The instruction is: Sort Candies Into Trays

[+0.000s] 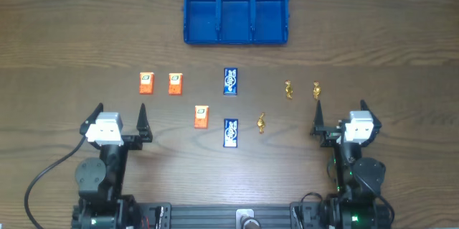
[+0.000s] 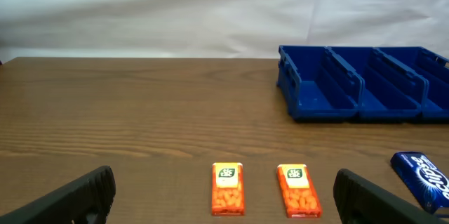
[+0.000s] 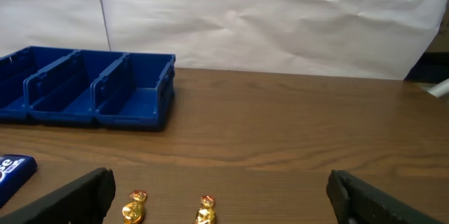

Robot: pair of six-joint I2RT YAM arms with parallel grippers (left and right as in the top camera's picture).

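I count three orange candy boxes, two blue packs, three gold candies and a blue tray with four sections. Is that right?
Not quite: the blue tray has three sections, not four, as the top view shows. The three orange candy boxes, two blue packs and three gold candies are right.

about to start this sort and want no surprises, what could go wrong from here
The gold-wrapped candies are small and lie flat; the right claw, open now, may pinch poorly or flick one away.
Two orange candy boxes lie side by side, so a claw reaching one may shove its neighbour.
The blue tray has three adjoining compartments with thin dividers; a slightly off release may land in the wrong one.
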